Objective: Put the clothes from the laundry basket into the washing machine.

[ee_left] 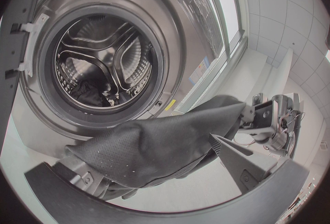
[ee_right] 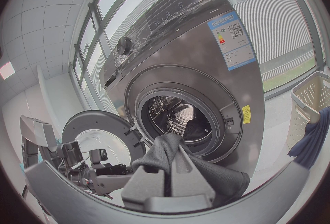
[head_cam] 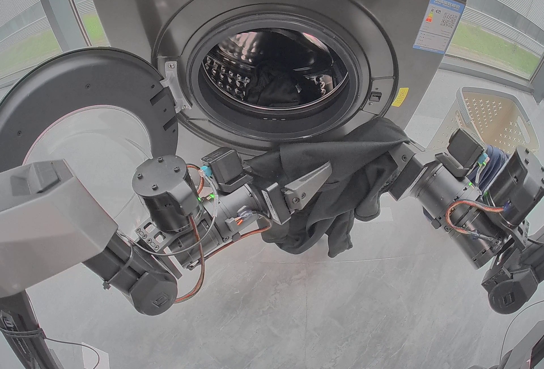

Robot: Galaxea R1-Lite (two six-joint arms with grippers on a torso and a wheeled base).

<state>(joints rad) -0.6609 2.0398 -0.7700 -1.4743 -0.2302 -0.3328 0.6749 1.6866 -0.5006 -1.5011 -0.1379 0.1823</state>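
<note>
Though limp, perforated black garment (head_cam: 345, 160)

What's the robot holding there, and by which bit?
A black garment: the right gripper pinches one end, and the other end drapes over the open left gripper.

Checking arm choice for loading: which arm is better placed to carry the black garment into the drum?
Right, probably: right gripper is shut on the black garment near the open drum; left gripper is open, garment merely draped over it.
</note>
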